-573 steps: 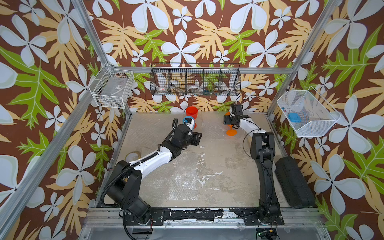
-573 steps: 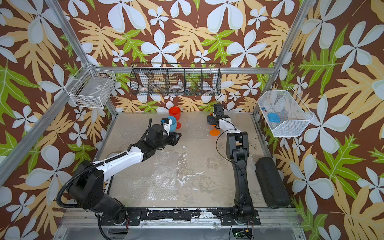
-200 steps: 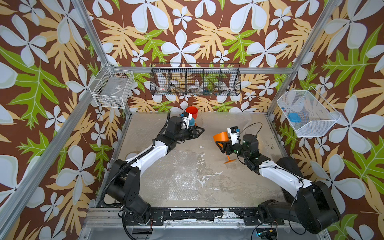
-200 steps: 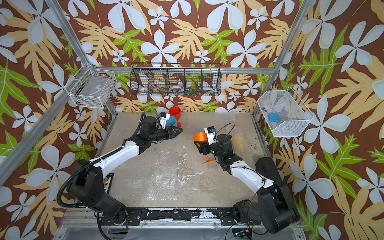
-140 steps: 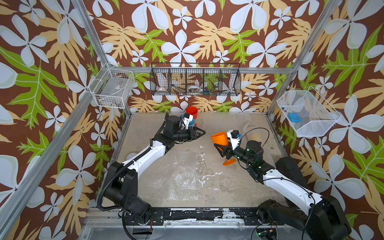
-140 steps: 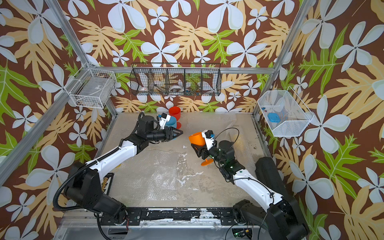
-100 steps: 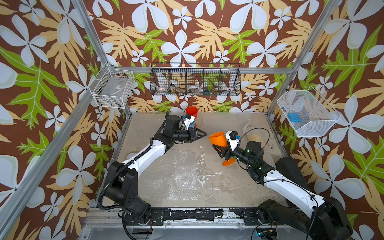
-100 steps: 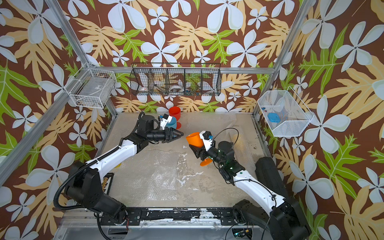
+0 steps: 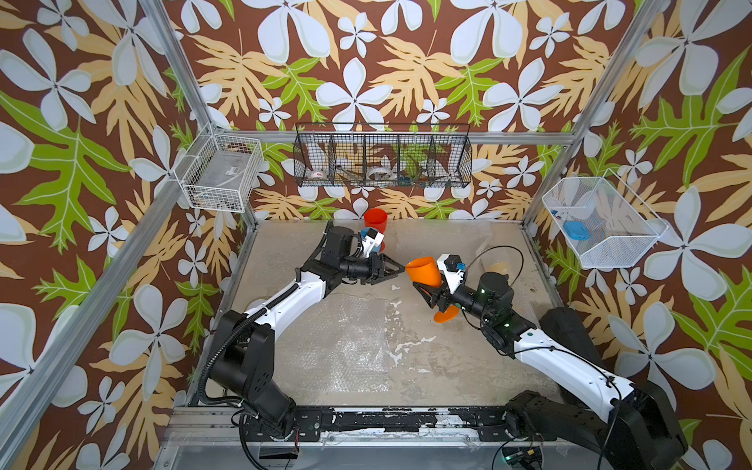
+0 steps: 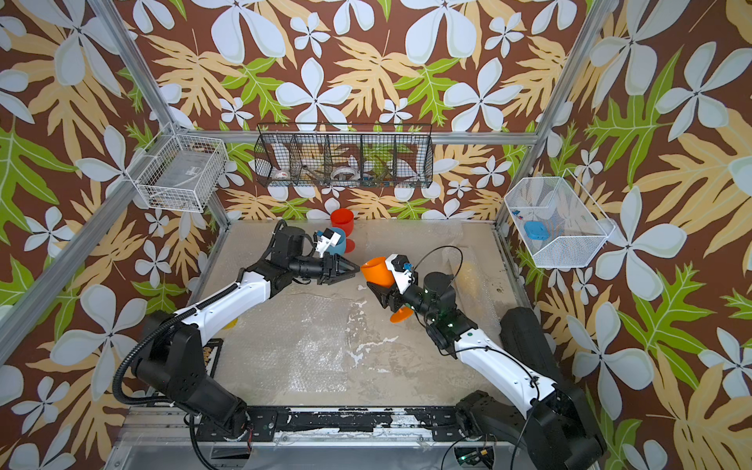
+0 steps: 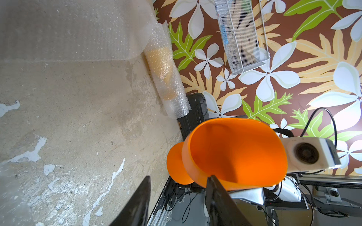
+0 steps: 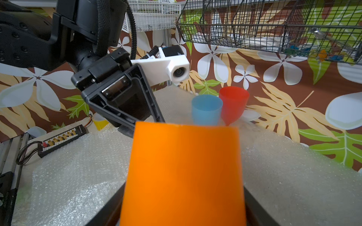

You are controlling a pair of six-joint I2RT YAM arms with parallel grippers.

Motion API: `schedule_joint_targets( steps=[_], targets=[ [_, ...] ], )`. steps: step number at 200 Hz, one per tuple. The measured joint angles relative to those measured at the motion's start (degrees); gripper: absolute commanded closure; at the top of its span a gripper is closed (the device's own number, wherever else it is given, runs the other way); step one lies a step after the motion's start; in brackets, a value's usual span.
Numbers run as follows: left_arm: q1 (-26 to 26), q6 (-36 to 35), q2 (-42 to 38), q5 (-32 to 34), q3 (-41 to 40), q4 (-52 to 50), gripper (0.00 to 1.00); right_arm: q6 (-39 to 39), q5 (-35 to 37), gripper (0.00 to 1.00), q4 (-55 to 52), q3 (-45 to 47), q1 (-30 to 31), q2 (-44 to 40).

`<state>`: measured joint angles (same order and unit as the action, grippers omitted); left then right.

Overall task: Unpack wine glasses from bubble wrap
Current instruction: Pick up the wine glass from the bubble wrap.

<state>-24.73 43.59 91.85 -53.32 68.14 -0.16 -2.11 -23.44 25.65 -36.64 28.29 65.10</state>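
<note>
My right gripper (image 9: 427, 291) is shut on the bowl of the orange wine glass (image 9: 423, 272), holding it tilted above the table's middle, foot down toward the right arm. The left gripper (image 9: 396, 267) is open at the glass's rim. In the left wrist view one fingertip (image 11: 212, 177) lies against the rim of the orange glass (image 11: 235, 152). The red glass (image 9: 375, 219) and the blue glass (image 10: 339, 242) stand unwrapped at the back. A pale yellow glass (image 11: 162, 64) lies rolled in a bubble wrap tube (image 11: 172, 90) by the right edge.
Flat bubble wrap sheets (image 9: 346, 337) cover much of the table. A black wire basket (image 9: 382, 156) hangs on the back wall, with white wire baskets to the left (image 9: 221, 173) and right (image 9: 598, 221). A black pad (image 9: 569, 329) lies along the right edge.
My right arm has carried the orange glass up and leftward toward the left gripper. The left gripper has swung rightward to meet its rim. The right gripper's jaws have closed on the glass, and the left's have opened a little.
</note>
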Motion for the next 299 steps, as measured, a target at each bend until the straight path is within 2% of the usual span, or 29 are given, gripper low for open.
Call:
schedule_joint_targets(
  steps=[78,155,187,229,238,280,299],
  targets=[
    [2.54,2.08,-2.05,-1.18,-0.81,1.68,0.54,2.34,-0.26,0.36,-1.73,-1.09,2.60,0.83],
    [2.34,0.98,-1.84,-1.33,-2.40,0.85,0.63,4.85,1.05,0.36,-3.82,-5.77,4.42,4.94],
    [1.70,-0.59,-0.83,0.28,-2.12,0.02,0.71,6.67,0.28,0.36,-7.72,-8.59,4.35,7.74],
    [1.70,-3.41,-0.76,4.42,-1.14,-4.39,0.95,9.16,-0.11,0.35,-9.29,-10.99,4.37,10.08],
    [1.70,-3.82,-0.76,5.25,-0.92,-5.14,1.00,9.49,-0.17,0.34,-9.40,-11.52,4.37,10.64],
    [1.70,-7.67,-0.83,8.09,1.73,-9.66,1.00,9.42,-0.09,0.19,-8.68,-12.07,4.37,11.98],
    [1.44,-10.75,-1.27,9.75,3.93,-13.22,1.00,8.11,0.20,0.16,-6.54,-11.37,4.42,12.07]
  ],
)
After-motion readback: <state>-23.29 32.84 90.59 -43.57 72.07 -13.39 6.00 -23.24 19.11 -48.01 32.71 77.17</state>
